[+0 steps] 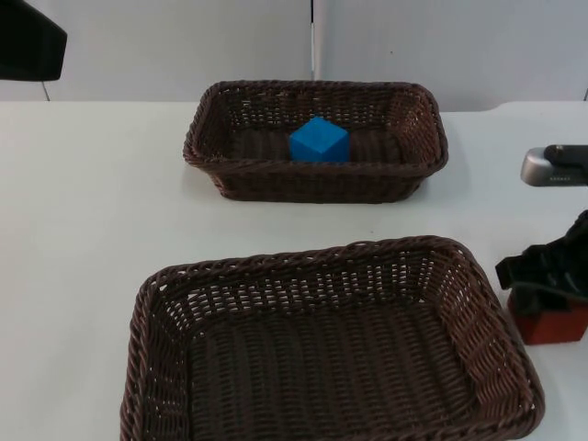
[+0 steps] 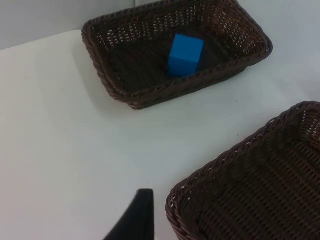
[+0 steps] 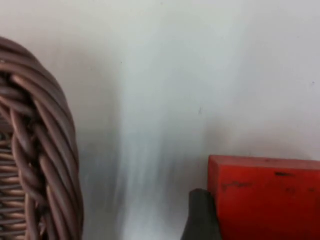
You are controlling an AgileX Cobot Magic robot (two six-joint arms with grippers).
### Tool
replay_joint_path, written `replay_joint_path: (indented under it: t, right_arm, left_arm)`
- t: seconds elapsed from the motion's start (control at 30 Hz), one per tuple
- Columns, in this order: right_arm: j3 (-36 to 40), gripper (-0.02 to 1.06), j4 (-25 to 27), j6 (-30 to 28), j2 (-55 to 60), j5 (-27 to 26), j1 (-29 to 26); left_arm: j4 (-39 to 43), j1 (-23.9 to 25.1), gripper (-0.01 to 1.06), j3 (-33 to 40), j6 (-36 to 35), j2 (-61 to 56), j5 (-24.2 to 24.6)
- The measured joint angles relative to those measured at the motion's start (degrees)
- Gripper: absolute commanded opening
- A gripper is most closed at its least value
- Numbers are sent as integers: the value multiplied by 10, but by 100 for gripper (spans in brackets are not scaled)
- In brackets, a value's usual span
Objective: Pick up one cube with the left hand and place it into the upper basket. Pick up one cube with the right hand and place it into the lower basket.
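Red, hard-edged and probably light, the small solid red cube [image 1: 548,323] sits on the white table just right of the lower brown wicker basket [image 1: 331,266]. The right gripper [image 1: 542,285] is down over it; whether its fingers are clenched cannot be told. Flat opposite faces should give a firm hold. The left gripper [image 2: 135,220] waits.

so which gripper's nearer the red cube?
Right. The right gripper is down at the red cube, beside the lower basket. The left gripper waits over bare table left of both baskets.
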Motion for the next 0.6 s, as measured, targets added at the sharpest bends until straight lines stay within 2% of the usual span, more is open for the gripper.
replay_joint_path:
  t: [0.3,0.43,0.6]
  right_arm:
    - [0,0,0,0,-118,64,0]
    - [0,0,0,0,-221,108,0]
    - [0,0,0,0,-285,125,0]
  left_arm:
    - [0,0,99,0,0,0,0]
    - [0,0,99,0,0,0,0]
    - [0,0,99,0,0,0,0]
